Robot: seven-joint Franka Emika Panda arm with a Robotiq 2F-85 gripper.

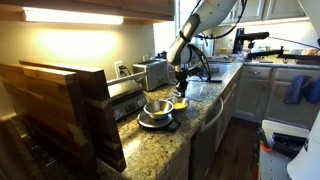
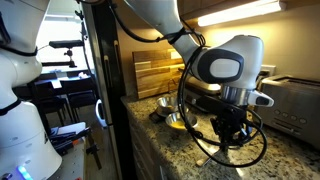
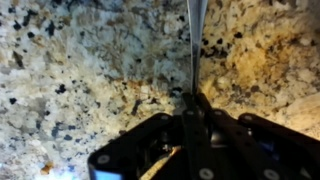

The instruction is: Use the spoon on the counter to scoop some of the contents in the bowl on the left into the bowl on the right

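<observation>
In the wrist view the black hand [image 3: 192, 102] is pinched narrow on the handle of a slim silver metal spoon [image 3: 194, 40]. The spoon runs straight away from the fingers, low over the speckled tan-and-brown granite tabletop [image 3: 80, 70]. In an exterior view a shiny round steel bowl [image 1: 157, 107] sits near, with a small bowl [image 1: 180, 103] just to its right below the arm. A steel toaster [image 1: 150, 72] stands farther back.

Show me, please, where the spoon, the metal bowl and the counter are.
spoon [image 3: 194, 45], wrist view, on its thin handle.
metal bowl [image 1: 157, 109], in an exterior view, on its outer wall.
counter [image 3: 80, 70], wrist view, on bare granite.
</observation>
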